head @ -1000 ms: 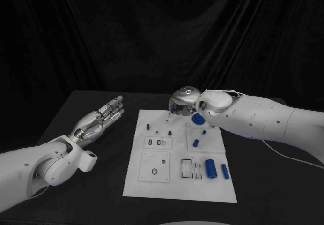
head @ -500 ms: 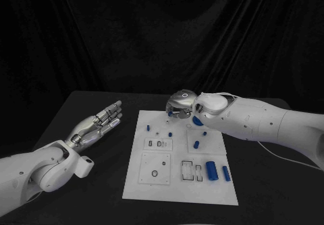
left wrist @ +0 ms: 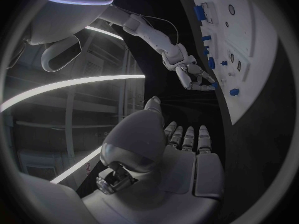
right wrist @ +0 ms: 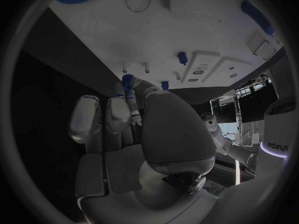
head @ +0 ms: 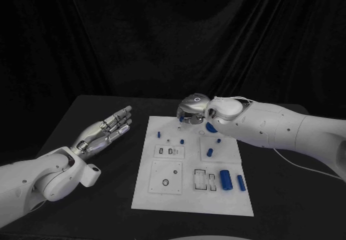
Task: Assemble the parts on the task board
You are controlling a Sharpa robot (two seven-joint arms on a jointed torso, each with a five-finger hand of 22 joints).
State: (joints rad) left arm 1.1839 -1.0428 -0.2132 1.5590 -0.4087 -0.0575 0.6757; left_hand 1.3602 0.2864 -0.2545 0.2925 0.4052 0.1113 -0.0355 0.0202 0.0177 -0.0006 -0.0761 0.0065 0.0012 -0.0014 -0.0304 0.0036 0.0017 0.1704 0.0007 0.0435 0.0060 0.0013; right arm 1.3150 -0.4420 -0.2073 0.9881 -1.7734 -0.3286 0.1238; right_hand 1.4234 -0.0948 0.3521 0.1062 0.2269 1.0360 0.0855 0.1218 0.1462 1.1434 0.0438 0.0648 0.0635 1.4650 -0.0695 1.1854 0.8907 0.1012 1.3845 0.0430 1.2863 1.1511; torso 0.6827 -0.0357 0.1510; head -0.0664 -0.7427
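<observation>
The white task board (head: pixel 162 197) lies in the middle of the black table. My right hand (head: pixel 191 112) hovers over the board's far edge, and its fingertips (right wrist: pixel 119 92) pinch a small blue toothed part (right wrist: pixel 127 80). On the board just right of that hand lies a larger blue gear (head: pixel 211 127). Small blue pegs (head: pixel 158 134) (head: pixel 210 152) stand further down the board, and two blue cylinders (head: pixel 225 180) lie near its right edge. My left hand (head: pixel 108 127) floats, palm sideways, left of the board, fingers straight and holding nothing. The left wrist view shows the right hand (left wrist: pixel 192 76) beside the board (left wrist: pixel 258 50).
Rectangular recesses and round holes (head: pixel 166 178) mark the board's near half. Bare black table (head: pixel 94 210) runs along both sides of the board, and a dark curtain hangs behind it.
My right hand has drifted slightly left along the board's far edge, still pinching the small blue part. The left arm has shifted a little; its hand stays open.
</observation>
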